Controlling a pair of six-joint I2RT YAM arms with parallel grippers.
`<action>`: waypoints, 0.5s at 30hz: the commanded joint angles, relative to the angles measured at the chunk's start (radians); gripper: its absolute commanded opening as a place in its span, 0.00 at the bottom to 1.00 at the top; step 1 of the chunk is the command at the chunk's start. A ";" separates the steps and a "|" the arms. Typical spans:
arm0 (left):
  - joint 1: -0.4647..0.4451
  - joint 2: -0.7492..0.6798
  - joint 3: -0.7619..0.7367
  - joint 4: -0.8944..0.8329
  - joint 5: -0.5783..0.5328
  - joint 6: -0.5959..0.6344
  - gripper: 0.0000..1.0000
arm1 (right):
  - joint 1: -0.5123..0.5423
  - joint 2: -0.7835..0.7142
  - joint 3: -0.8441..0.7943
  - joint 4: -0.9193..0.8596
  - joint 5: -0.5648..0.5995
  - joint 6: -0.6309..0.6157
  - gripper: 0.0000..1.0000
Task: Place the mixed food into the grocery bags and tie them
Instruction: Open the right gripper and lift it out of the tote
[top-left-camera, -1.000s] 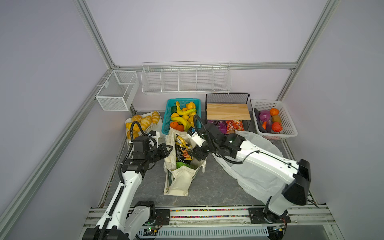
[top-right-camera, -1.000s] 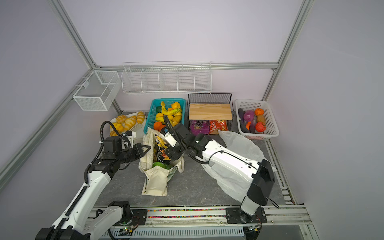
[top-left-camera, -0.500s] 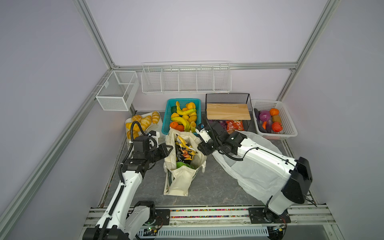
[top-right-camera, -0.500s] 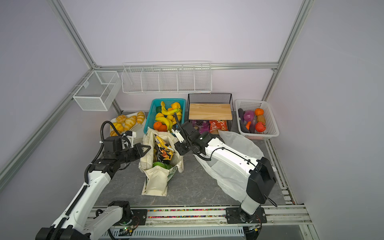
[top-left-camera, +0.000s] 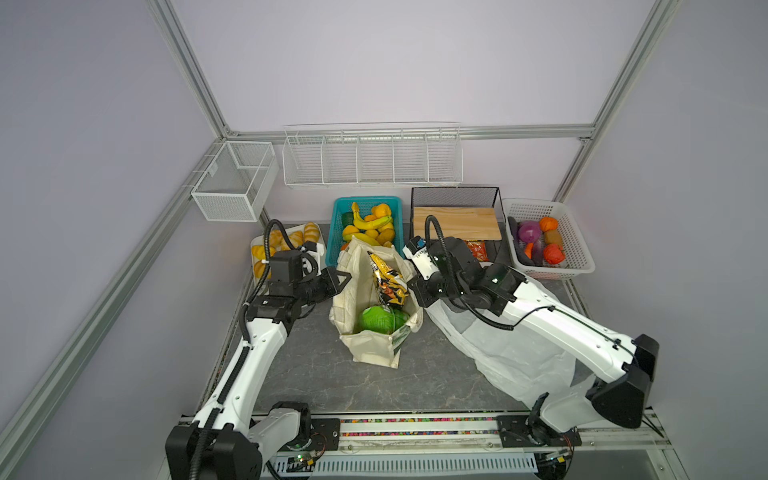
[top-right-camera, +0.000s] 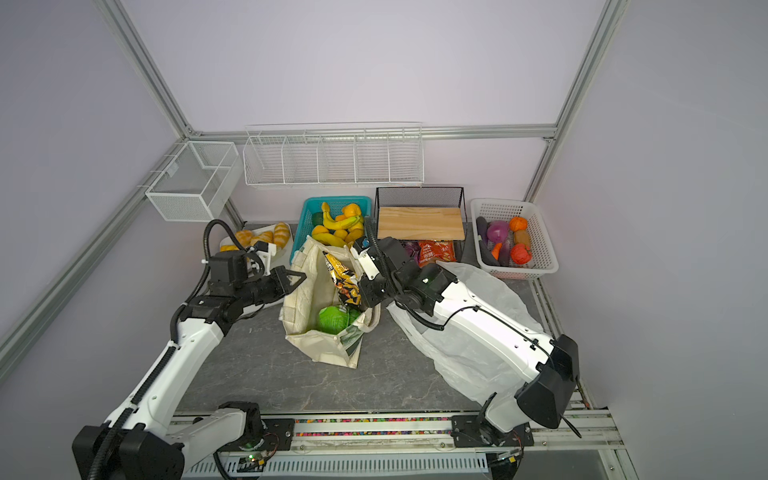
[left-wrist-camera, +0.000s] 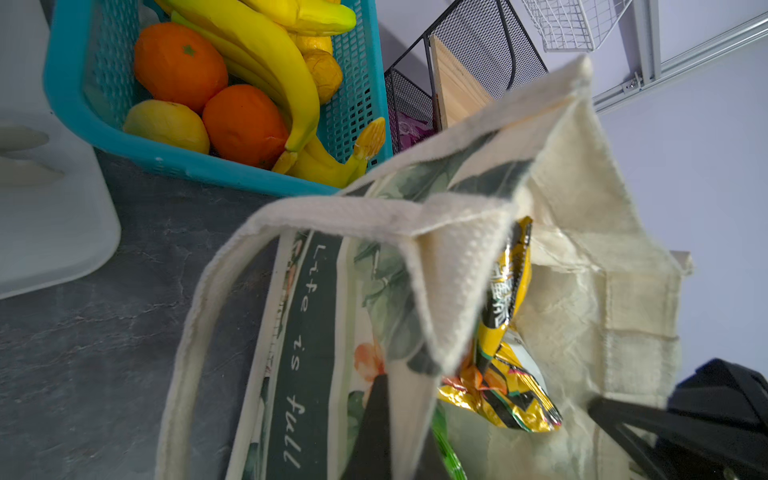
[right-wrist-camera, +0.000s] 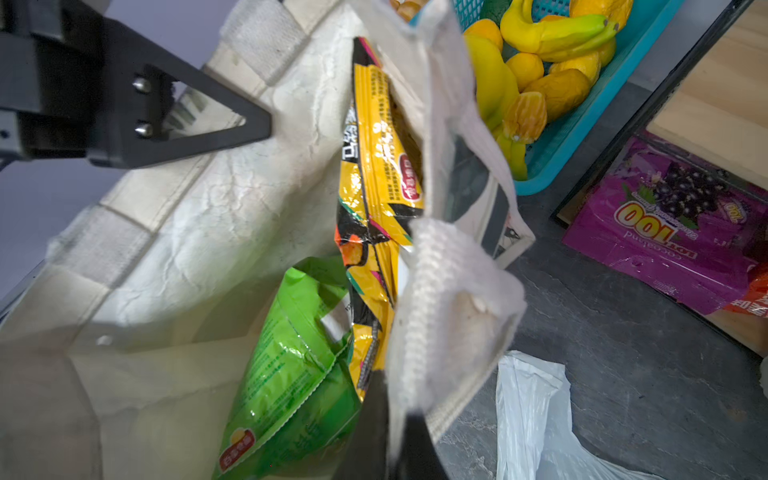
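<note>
Crowding tote (top-left-camera: 374, 351): teal basket (top-left-camera: 335, 232) behind, plastic bag (top-left-camera: 511, 357) beside.

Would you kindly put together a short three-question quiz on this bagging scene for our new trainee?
1. True or false: the green snack bag lies inside the canvas tote.
2. The right tool is shut on: A) the tote's rim, B) a bread roll, C) the wire shelf.
3. Fill in: the bananas lie in the ___ basket.
Key: 1 true; 2 A; 3 teal.
</note>
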 joint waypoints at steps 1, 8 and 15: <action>-0.010 0.079 0.091 -0.004 -0.045 0.029 0.00 | -0.001 -0.008 -0.016 0.013 -0.023 0.005 0.07; -0.015 0.216 0.258 -0.187 -0.090 0.141 0.00 | -0.001 -0.004 -0.035 0.082 -0.108 0.035 0.08; 0.017 0.222 0.307 -0.263 -0.213 0.196 0.00 | 0.010 0.061 -0.040 0.173 -0.229 0.089 0.10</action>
